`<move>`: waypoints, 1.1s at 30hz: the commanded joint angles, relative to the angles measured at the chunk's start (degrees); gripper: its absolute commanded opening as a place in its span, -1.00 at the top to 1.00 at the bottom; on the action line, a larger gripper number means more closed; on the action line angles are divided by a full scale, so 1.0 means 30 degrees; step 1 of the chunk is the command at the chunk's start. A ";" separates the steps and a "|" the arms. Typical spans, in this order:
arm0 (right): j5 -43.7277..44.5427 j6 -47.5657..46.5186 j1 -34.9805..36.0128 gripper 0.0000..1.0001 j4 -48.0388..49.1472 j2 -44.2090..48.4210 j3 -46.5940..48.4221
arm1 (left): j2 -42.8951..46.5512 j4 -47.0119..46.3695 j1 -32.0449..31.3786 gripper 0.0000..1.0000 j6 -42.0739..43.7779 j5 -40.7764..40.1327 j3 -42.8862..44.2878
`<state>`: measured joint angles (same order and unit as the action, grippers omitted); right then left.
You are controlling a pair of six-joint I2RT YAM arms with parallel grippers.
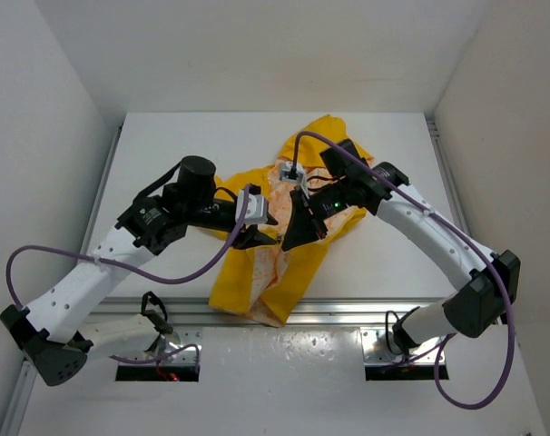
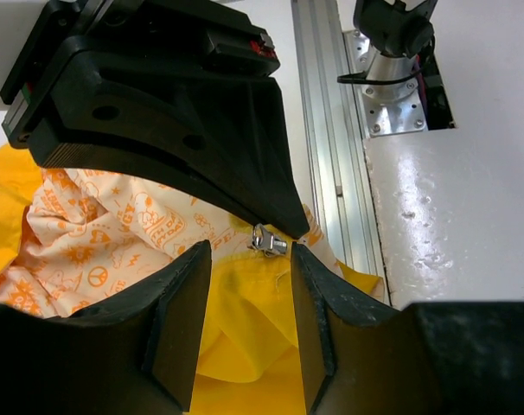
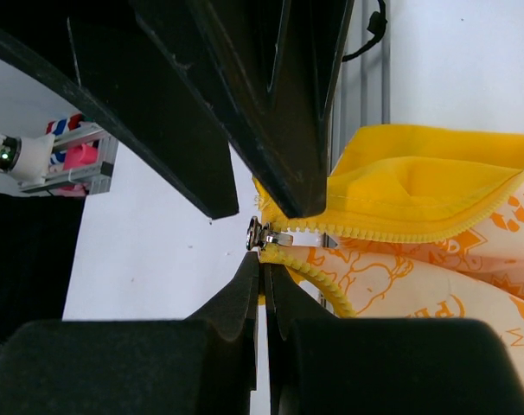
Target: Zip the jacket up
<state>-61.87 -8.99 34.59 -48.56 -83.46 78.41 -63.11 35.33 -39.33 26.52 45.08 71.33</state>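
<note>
The yellow jacket (image 1: 257, 292) lies open in the middle of the table, its white orange-printed lining (image 1: 257, 263) showing. Its metal zipper slider (image 2: 269, 240) (image 3: 264, 234) sits at the bottom hem between the two grippers. My right gripper (image 1: 298, 232) (image 3: 264, 259) is shut on the yellow zipper edge just below the slider. My left gripper (image 1: 257, 238) (image 2: 249, 251) is open, its fingers (image 2: 180, 303) empty and lined up just short of the slider. The right gripper's black body fills the top of the left wrist view.
An aluminium rail (image 1: 366, 311) (image 2: 327, 130) runs along the table's near edge under the jacket's hem. The right arm's base mount (image 2: 392, 52) stands beyond it. White walls close in the table (image 1: 166, 154) on three sides.
</note>
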 commanded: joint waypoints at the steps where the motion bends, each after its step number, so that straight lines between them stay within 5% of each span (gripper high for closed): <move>1: -0.0297 -0.0488 0.0131 1.00 0.0277 -0.0071 0.1049 | -0.0086 -0.0879 -0.0307 0.06 -0.0081 0.0091 0.0012; 20: -0.0296 -0.0195 0.0336 1.00 0.0336 -0.0276 0.1343 | -0.0086 -0.1230 -0.0659 0.29 -0.0433 0.0442 -0.0513; 33: -0.0266 -0.0049 0.0278 1.00 0.0393 -0.0451 0.1227 | 0.0295 -0.1230 -0.0833 0.64 -0.0052 0.0794 -0.0515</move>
<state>-61.30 -8.95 35.14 -48.71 -84.44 79.81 -63.75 32.49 -40.69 25.54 45.65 69.87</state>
